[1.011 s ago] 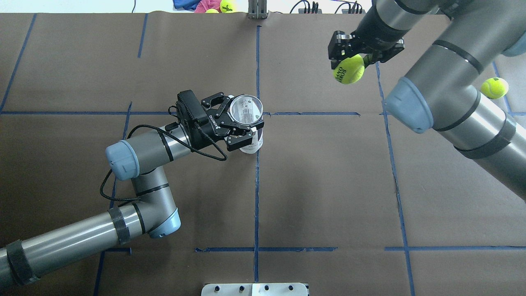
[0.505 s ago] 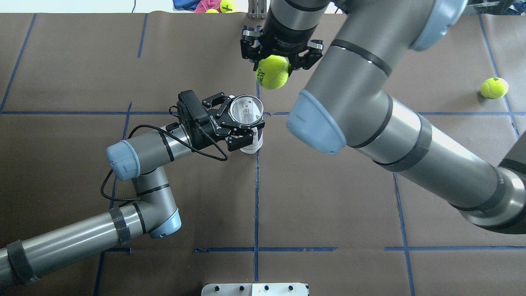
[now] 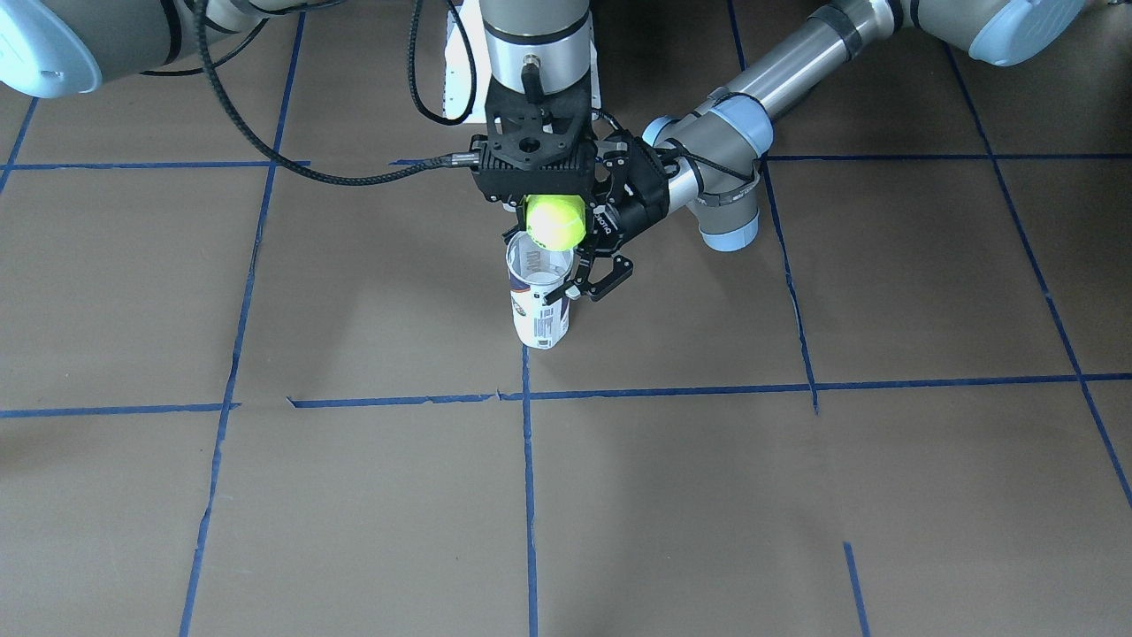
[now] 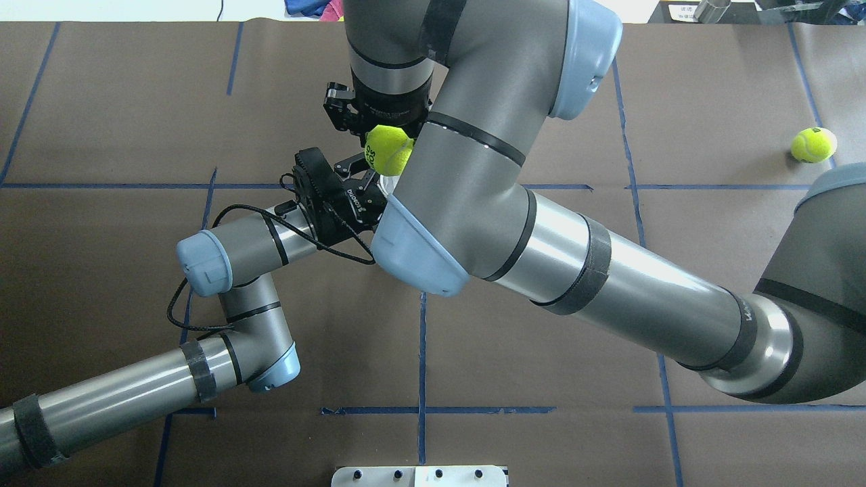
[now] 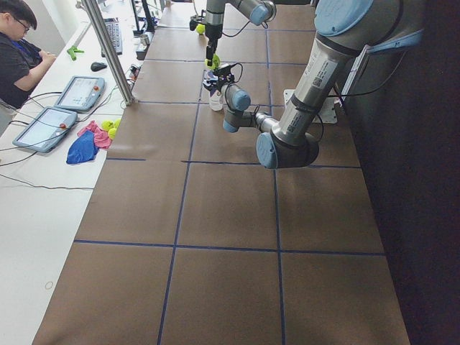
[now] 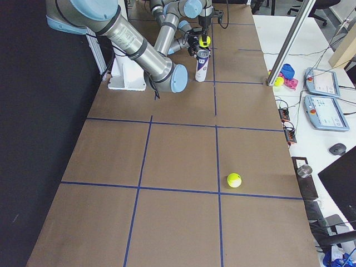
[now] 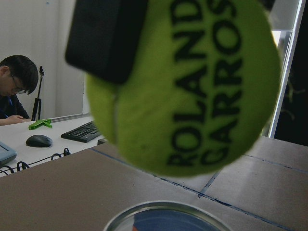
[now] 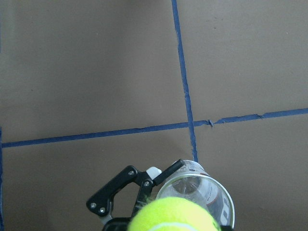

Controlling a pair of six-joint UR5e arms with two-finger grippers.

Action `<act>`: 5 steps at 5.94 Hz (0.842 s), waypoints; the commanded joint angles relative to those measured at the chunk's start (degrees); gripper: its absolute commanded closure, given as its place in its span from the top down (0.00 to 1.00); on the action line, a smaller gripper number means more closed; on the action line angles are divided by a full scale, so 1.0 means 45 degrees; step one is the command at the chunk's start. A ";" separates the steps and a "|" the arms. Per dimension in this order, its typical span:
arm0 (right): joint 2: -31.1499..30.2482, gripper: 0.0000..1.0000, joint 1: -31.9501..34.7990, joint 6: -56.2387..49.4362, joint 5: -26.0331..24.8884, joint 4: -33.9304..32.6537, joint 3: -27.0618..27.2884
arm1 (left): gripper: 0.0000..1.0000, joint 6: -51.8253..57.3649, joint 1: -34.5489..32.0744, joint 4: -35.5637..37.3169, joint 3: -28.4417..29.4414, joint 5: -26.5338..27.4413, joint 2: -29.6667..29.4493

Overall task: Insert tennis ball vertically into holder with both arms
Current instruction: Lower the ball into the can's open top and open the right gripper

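Robotics lab; taped table [image 3: 354,513], teach pendants [image 5: 77,92], operator [image 5: 18,50]

Dark capitals "ROLAND GARROS" run across the tennis ball [image 7: 192,86]; the holder [image 3: 538,310] label print is too small to read.

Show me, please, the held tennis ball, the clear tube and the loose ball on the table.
tennis ball [image 3: 554,221]: front-facing view, its fuzzy middle.
tube [image 3: 536,322]: front-facing view, its label.
loose ball [image 4: 814,145]: overhead view, its middle.
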 commanded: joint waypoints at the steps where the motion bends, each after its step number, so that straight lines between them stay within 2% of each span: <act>1: -0.0304 0.05 -0.0102 -0.0008 -0.0096 -0.0019 -0.0007 | 0.94 0.0000 -0.0019 0.0000 0.0000 0.0000 0.0005; 2: -0.0402 0.05 -0.0102 -0.0008 -0.0096 0.0000 -0.0006 | 0.94 0.0000 0.0000 0.0000 0.0000 0.0000 -0.0014; 3: -0.0384 0.21 -0.0102 -0.0008 -0.0077 0.0000 -0.0026 | 0.94 0.0000 -0.0019 0.0000 0.0000 0.0000 -0.0014; 4: -0.0500 0.99 -0.0102 -0.0008 -0.0096 0.0000 0.0032 | 0.94 0.0000 0.0000 0.0000 0.0000 0.0000 -0.0014; 5: -0.0482 0.99 -0.0102 -0.0047 -0.0077 0.0000 0.0052 | 0.94 0.0000 0.0001 0.0000 0.0000 0.0000 -0.0014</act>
